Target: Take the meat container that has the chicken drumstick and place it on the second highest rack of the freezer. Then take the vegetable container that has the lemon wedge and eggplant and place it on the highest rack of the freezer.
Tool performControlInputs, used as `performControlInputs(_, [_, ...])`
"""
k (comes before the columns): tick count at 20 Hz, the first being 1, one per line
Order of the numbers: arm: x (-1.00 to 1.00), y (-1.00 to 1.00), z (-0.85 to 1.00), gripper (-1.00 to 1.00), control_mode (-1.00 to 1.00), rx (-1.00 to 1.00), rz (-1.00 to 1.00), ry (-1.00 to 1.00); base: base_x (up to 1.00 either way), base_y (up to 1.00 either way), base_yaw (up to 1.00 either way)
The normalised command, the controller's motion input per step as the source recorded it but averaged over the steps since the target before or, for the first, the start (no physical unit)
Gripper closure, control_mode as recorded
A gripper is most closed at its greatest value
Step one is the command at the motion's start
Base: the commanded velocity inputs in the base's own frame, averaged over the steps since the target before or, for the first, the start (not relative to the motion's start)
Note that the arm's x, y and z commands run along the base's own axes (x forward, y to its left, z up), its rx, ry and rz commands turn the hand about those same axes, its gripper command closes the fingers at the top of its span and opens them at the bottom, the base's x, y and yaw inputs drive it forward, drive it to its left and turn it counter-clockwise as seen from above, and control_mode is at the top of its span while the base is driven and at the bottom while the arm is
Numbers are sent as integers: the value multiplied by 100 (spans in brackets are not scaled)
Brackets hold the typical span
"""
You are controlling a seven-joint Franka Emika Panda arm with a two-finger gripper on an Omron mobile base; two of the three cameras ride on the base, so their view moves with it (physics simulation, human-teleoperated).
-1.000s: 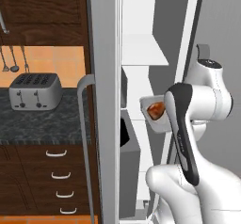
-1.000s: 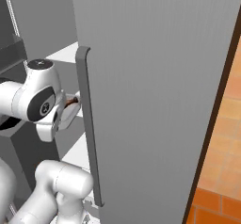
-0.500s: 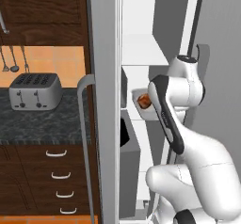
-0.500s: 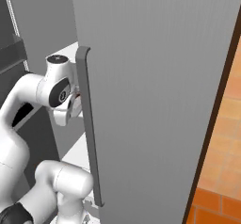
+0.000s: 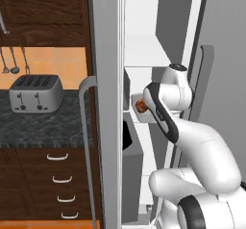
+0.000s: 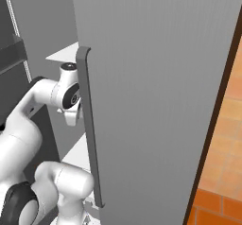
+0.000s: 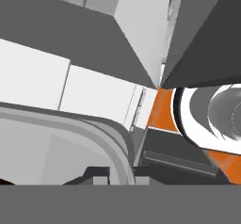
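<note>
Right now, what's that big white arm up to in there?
The robot arm has its claw closed on the rim of a clear container, holding it inside the open freezer. The chicken drumstick sits in the container. It's below a white shelf, and the job is to put it on the second highest rack, so it seems to be on its way there.
</note>
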Motion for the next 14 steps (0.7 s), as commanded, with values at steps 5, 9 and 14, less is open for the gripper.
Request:
performControlInputs(5, [65, 0, -18, 100, -100, 0, 0, -1, 0, 0, 0])
performControlInputs(9, [65, 0, -20, 100, -100, 0, 0, -1, 0, 0, 0])
performControlInputs(14, [53, 0, -37, 100, -100, 0, 0, 0, 0, 0, 0])
